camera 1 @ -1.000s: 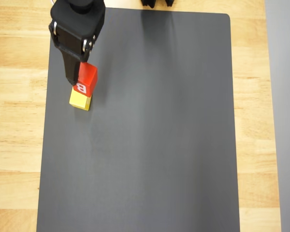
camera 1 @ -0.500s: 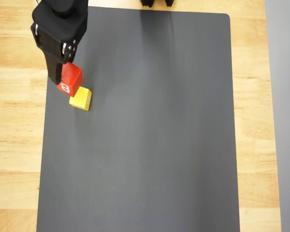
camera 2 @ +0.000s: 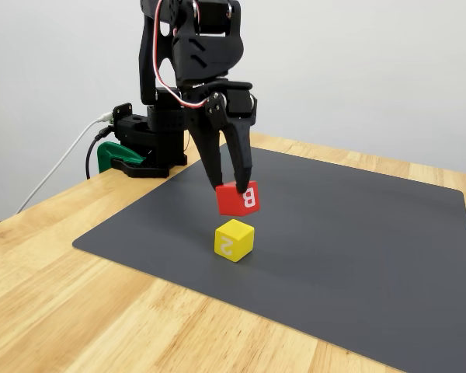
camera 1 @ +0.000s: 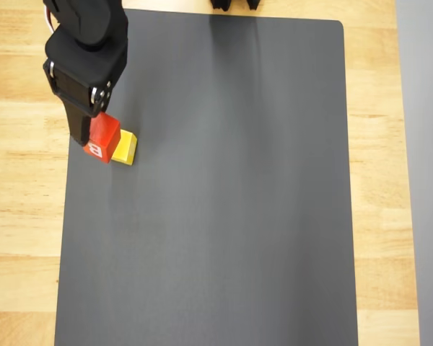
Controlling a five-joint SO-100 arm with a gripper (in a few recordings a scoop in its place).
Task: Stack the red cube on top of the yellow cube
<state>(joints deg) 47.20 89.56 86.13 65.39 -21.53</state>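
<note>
The gripper [camera 2: 234, 185] is clamping the red cube [camera 2: 238, 199] between its fingers, hanging it in the air just above the yellow cube [camera 2: 234, 239] on the mat [camera 2: 357, 225], lining up for the stack.

Arm [camera 2: 188, 47] showing matte black printed housings, red and white servo wires [camera 2: 165, 58] looping beside the upper joint, gripper [camera 2: 231, 183] tapering into two long black fingers, silver screws [camera 1: 97, 90] showing on the wrist, base [camera 2: 144, 144] sitting beside a green clamp [camera 2: 105, 155].
</note>
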